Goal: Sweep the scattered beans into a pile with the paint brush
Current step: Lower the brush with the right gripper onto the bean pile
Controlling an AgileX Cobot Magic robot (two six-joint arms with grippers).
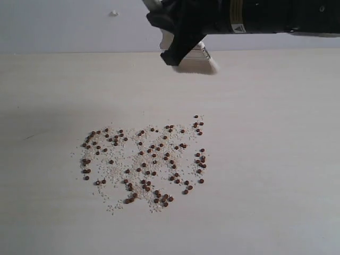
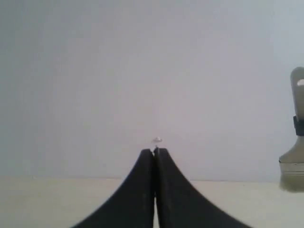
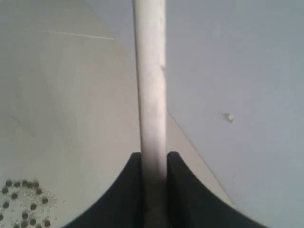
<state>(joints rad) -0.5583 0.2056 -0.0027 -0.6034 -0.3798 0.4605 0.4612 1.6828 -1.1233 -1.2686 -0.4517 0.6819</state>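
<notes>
gripping wide flat pale-wood paint brush (image 3: 151,95) by its likely light, stiff handle, right claw (image 3: 154,157) clamped; left claw (image 2: 154,152) pinched together, empty; tiny reddish-brown beans (image 1: 146,162) probably roll-prone.

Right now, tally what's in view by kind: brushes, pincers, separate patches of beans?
Paint brush: 1
Pincers: 2 (left pincer shut, empty; right pincer shut on the handle)
Patch of beans: 1, single beans too many to count
Total: 4
</notes>
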